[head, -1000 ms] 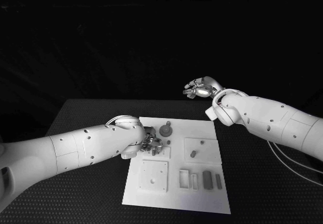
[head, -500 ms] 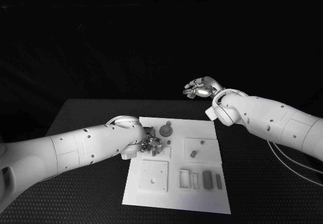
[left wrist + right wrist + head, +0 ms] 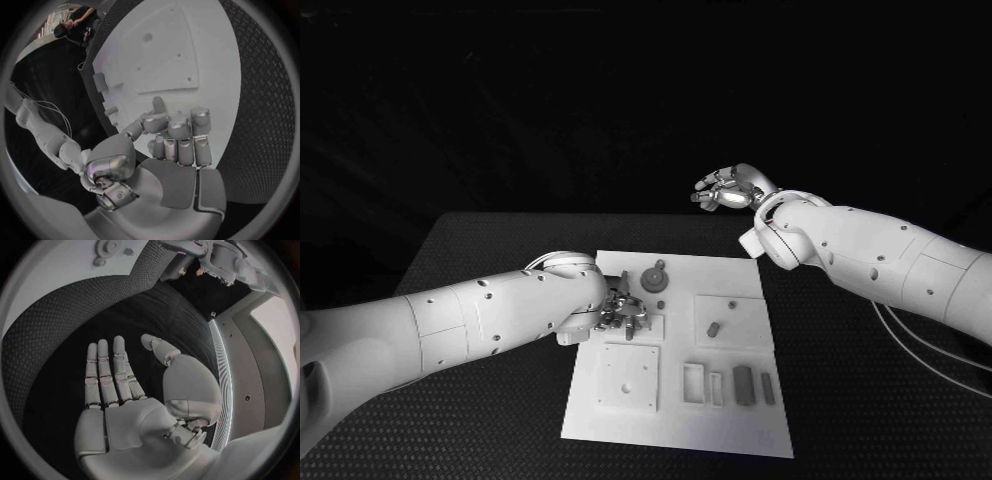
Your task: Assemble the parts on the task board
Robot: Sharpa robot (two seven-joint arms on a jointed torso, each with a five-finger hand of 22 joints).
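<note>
The left white arm (image 3: 459,320) reaches in over the black textured worktop (image 3: 488,250) and ends above the upper left part of the white rectangular task board (image 3: 678,420). The left silver hand (image 3: 623,312) hangs over a small oblong raised plate there; in the left wrist view its fingers (image 3: 179,135) are curled in towards the palm, side by side, with the thumb bent across in front of them. Whether they pinch a part I cannot tell, since the fingers hide what lies under them.

Just beside that hand, farther up the board, stands a small grey round part with a stem (image 3: 656,275). Below the hand lies a larger white square plate with a hole in its middle (image 3: 630,377). Moving across the board, a small dark grey oblong part (image 3: 714,328) lies on a raised white square, and near the board's lower right a dark grey bar-shaped part (image 3: 744,385) sits among narrow white slots, with a thinner grey bar (image 3: 767,389) just beside it.

The right white arm (image 3: 877,262) is raised well apart from the board, beyond its far right corner. The right silver hand (image 3: 730,188) holds nothing; in the right wrist view its fingers (image 3: 106,372) are stretched out straight and lie close together, the thumb standing off to one side.
</note>
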